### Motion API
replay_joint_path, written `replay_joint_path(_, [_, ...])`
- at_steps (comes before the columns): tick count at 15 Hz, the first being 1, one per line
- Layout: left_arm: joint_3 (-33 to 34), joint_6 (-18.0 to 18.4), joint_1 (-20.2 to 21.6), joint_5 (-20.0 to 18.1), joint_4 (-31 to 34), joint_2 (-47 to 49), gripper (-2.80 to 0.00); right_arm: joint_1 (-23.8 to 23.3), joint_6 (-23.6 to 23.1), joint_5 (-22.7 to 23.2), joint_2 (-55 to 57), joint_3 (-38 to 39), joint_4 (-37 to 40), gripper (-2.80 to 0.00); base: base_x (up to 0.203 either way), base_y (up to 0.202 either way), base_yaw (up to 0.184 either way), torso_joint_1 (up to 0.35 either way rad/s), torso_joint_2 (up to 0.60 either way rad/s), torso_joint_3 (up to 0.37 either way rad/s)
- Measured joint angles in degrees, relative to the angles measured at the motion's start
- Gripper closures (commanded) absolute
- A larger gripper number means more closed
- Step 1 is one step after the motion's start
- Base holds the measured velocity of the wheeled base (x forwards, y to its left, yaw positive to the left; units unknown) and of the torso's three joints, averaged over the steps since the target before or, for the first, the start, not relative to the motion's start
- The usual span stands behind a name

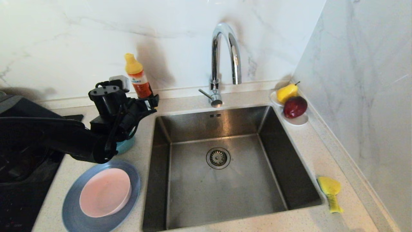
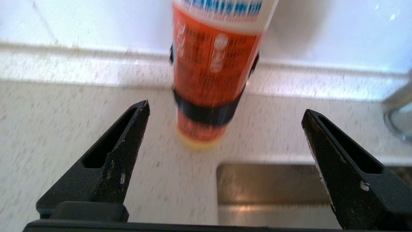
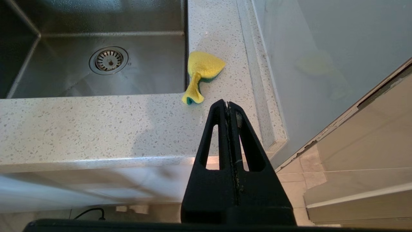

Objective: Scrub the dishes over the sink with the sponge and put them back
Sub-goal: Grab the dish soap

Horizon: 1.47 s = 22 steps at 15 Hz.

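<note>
A pale pink bowl [image 1: 104, 192] rests on the blue-grey plate [image 1: 71, 211] on the counter left of the sink [image 1: 199, 190]. Behind them, a teal bowl [image 1: 126, 145] shows only its rim under my left arm. My left gripper [image 1: 150, 104] [image 2: 226, 108] hangs open and empty above the counter by the sink's [image 2: 273, 187] back left corner, pointing at an orange bottle [image 2: 212, 64]. The yellow sponge [image 1: 330, 190] [image 3: 202, 69] lies crumpled on the counter right of the sink [image 3: 64, 77]. My right gripper [image 3: 228, 103] is shut and empty, out past the counter's front edge, near the sponge.
The orange bottle [image 1: 138, 77] with a yellow cap stands against the back wall. A curved chrome tap [image 1: 222, 58] rises behind the sink. A white dish [image 1: 297, 121] holds a pear [image 1: 286, 92] and an apple [image 1: 294, 107]. A black hob [image 1: 19, 193] lies far left.
</note>
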Motion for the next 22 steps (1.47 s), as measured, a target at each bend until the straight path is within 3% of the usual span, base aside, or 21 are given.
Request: replay_joint_path(22, [-17.4,1.4,0.3,0.0,0.3,11.1,-2.8,0.0,0.0,0.0,0.0,0.0,0.0,0.0,0.0,0.0,0.0,0.0,0.0,0.0])
